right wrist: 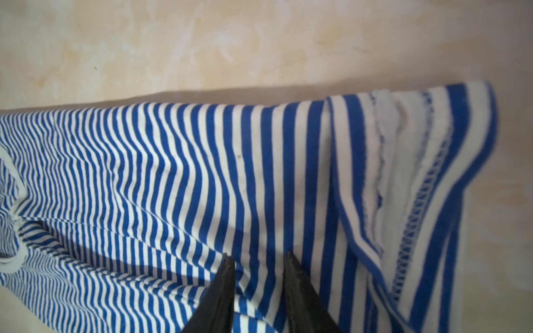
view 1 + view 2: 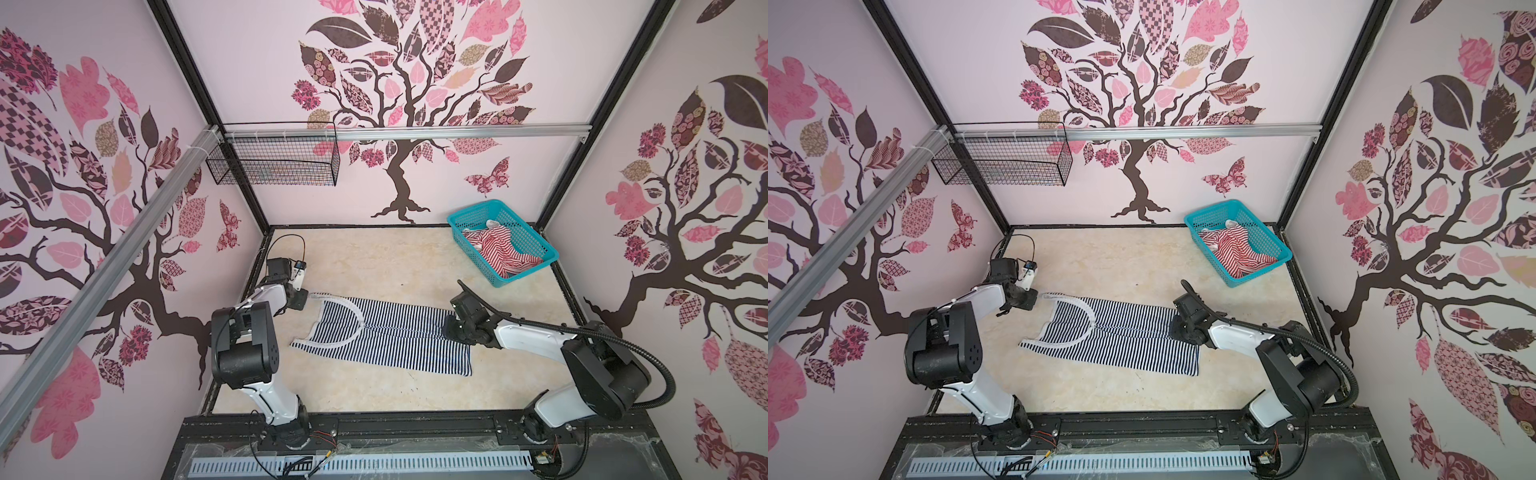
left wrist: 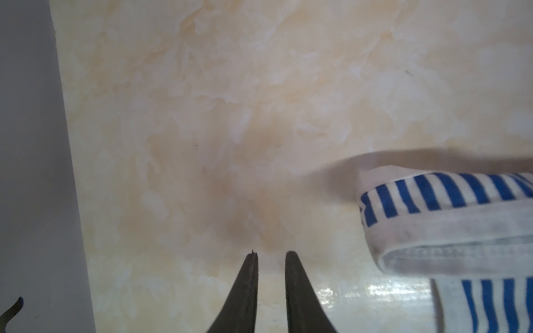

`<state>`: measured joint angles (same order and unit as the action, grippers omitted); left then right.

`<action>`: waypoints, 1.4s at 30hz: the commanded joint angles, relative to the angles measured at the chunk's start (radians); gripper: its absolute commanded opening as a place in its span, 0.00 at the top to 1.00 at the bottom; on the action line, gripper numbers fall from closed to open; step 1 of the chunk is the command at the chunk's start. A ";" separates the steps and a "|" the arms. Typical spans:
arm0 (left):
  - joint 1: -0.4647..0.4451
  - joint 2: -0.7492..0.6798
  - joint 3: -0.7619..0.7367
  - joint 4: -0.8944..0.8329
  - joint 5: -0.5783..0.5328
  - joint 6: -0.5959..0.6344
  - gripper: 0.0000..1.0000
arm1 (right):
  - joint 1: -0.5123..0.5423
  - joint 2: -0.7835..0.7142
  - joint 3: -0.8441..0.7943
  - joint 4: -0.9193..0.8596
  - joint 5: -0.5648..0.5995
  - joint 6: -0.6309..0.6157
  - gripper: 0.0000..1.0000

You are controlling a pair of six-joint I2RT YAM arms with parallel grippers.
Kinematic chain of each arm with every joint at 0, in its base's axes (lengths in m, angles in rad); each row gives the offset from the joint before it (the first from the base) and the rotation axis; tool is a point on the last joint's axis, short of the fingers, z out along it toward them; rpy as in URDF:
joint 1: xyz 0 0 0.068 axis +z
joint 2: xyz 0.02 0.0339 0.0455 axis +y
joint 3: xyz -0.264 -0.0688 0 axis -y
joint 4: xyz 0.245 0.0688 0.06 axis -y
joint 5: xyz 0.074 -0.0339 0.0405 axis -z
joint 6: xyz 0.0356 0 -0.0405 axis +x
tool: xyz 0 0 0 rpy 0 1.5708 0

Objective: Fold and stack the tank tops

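Here navy-and-white tank top [image 2: 386, 336] lay centred on table [image 2: 374, 257], neckline left; left gripper [image 3: 271, 255] was parted, empty, beside its strap, right gripper [image 1: 258, 256] parted over hem. In teal basket [image 2: 525, 235], far right, lay red-and-white tank top [image 2: 498, 249].

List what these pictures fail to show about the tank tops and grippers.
- Red-and-white tank top: top views, crumpled in the teal basket, whose walls and its own folds hide its shape.
- Navy-and-white tank top: left wrist view, frame edge cuts off all but a strap end.
- Right gripper: top views, its own wrist covers the fingertips.
- Wire basket: top views, contents too small to tell.
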<state>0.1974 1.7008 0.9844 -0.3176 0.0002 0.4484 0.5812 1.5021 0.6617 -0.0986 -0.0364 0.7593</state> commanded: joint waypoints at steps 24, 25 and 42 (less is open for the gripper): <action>-0.207 0.178 0.228 -0.279 0.278 -0.109 0.72 | 0.002 -0.017 -0.007 -0.102 0.001 0.006 0.59; -0.207 0.164 0.201 -0.262 0.265 -0.099 0.71 | 0.002 -0.019 -0.007 -0.102 0.003 0.006 0.59; -0.211 0.009 0.165 -0.290 0.295 -0.164 0.70 | 0.002 -0.035 -0.010 -0.101 -0.005 0.002 0.57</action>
<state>-0.0101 1.7653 1.1301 -0.5812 0.2161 0.3138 0.5812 1.4910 0.6621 -0.1131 -0.0479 0.7628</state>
